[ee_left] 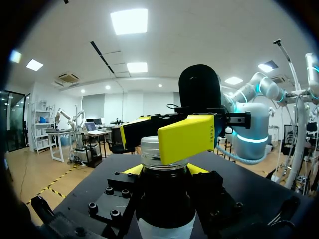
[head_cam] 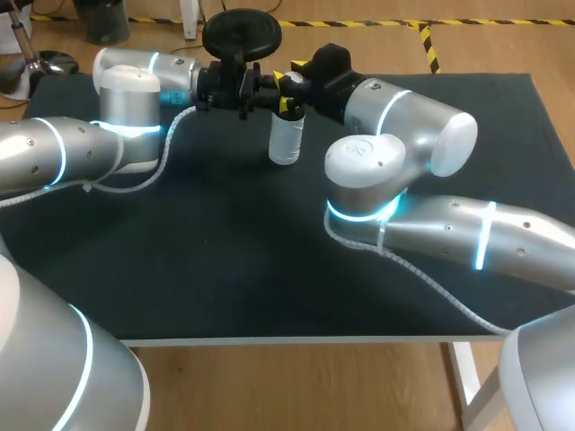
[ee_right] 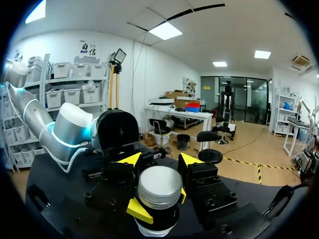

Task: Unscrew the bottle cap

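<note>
**Both grippers on the bottle, cap not yet off**

From the left side, my left arm lies low across the black tabletop (head_cam: 225, 251). The left gripper (ee_left: 166, 170) is clenched on the bottle (head_cam: 286, 139): in the left wrist view its two yellow tips sit against opposite sides of the dark neck, just under the cap. The bottle stands upright near the far middle of the tabletop, its white body below the two grippers.

On top, the silvery cap (ee_right: 159, 183) is seated on the neck and looks level. I see no gap under it, though a small loosening would not show here.

From the right, my right arm reaches in to meet the left one. The right gripper (ee_right: 161, 203) is grasping the cap, with one yellow finger on each side of its ribbed rim.

As I judge it, the hold and the grip are both set, and the turning and lifting off are left to do.

No label or readable writing shows on the bottle or the cap; the white body looks plain from here.
</note>
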`<state>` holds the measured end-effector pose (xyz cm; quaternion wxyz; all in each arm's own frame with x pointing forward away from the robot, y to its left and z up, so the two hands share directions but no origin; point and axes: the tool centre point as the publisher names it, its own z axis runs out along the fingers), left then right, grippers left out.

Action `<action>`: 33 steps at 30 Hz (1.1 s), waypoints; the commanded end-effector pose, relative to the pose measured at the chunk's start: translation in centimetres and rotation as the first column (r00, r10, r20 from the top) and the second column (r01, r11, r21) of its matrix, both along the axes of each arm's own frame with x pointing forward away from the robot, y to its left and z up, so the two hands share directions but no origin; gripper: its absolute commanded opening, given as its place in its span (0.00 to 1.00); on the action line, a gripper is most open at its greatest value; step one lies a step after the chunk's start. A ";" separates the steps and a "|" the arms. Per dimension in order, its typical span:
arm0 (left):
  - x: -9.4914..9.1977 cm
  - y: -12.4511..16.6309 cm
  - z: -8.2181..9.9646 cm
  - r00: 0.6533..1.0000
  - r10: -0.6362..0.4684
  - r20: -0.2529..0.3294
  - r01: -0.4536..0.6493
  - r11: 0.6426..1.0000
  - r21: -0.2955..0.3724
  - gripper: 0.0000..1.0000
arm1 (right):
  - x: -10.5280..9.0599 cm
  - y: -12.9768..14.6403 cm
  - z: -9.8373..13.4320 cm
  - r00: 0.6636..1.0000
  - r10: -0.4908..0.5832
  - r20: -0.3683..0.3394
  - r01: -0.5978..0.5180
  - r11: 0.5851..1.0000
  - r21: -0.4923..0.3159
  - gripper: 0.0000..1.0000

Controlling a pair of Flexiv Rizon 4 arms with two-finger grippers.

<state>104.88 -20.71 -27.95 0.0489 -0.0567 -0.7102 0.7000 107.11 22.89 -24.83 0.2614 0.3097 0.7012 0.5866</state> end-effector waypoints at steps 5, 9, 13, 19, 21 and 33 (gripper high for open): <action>-0.1 0.2 0.1 1.000 -0.006 0.000 0.006 1.000 -0.002 0.00 | 0.4 -0.1 -0.3 0.999 0.034 -0.007 -0.034 0.999 0.005 0.00; -0.1 0.2 0.1 1.000 -0.006 0.000 0.006 1.000 -0.002 0.00 | 0.4 0.0 -0.3 0.999 0.041 -0.008 -0.041 0.999 0.008 0.00; -0.1 0.2 0.1 1.000 -0.006 0.000 0.006 1.000 -0.002 0.00 | 0.4 -0.1 -0.4 0.997 0.073 -0.005 -0.073 0.997 0.030 0.00; -0.1 0.2 0.1 1.000 -0.006 0.000 0.006 1.000 -0.002 0.00 | 0.4 -0.1 -0.4 0.986 0.167 0.016 -0.168 0.982 0.082 0.00; -0.1 0.2 0.1 1.000 -0.006 0.000 0.006 1.000 -0.002 0.00 | 0.4 0.0 -0.5 0.979 0.202 0.026 -0.203 0.975 0.093 0.00; -0.1 0.2 0.1 1.000 -0.006 0.000 0.006 1.000 -0.002 0.00 | 0.2 -0.5 0.1 0.950 0.299 0.086 -0.308 0.943 0.126 0.00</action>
